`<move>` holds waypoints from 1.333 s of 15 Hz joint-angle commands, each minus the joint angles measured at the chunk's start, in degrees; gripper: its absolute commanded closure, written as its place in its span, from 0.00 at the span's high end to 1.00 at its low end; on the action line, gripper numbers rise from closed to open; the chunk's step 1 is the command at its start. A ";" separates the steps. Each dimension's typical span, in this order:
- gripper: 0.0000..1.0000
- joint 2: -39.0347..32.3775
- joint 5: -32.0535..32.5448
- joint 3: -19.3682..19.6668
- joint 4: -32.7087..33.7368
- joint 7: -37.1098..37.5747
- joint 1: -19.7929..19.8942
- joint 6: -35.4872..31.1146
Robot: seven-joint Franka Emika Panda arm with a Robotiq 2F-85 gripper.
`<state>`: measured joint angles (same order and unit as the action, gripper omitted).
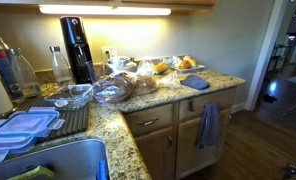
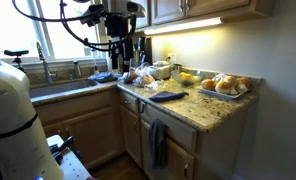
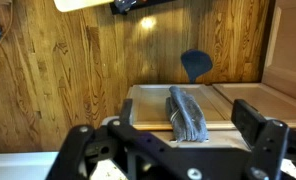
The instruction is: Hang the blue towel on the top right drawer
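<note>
1. The gripper (image 3: 173,140) fills the bottom of the wrist view. Its two black fingers (image 3: 260,125) stand wide apart.
2. In an exterior view the robot arm (image 2: 108,15) comes down from high up, and the gripper hangs near the front edge of the tabletop (image 2: 203,108).
3. The blue towel (image 1: 193,82) lies flat on the tabletop near its front edge. It is lower than the gripper and well off to one side of it, toward the tray of buns (image 2: 228,86).
4. The top right drawer (image 1: 202,103) is just under the blue towel, below the edge of the tabletop. It looks shut.
5. A darker blue-grey towel (image 1: 208,125) hangs down in front of the cupboard, just under that drawer. In the wrist view this dark towel (image 3: 188,115) shows past the gripper, in line with the gap between the fingers.
6. A small dark blue patch (image 3: 196,64) sits farther from the gripper than the dark towel. It is on the wooden floor and is not part of the blue towel.
7. Bags of bread (image 1: 118,88) lie on the tabletop beside the blue towel.
</note>
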<state>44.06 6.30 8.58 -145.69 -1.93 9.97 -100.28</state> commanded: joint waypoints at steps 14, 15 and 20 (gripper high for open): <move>1.00 -11.65 -4.57 -2.27 1.07 1.82 -3.36 -12.78; 1.00 -13.68 -5.03 -2.97 1.46 2.19 -3.73 -14.88; 1.00 -24.05 -3.99 -6.86 4.97 5.35 -4.70 -24.23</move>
<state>25.50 1.56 2.92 -143.97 1.24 6.09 -121.52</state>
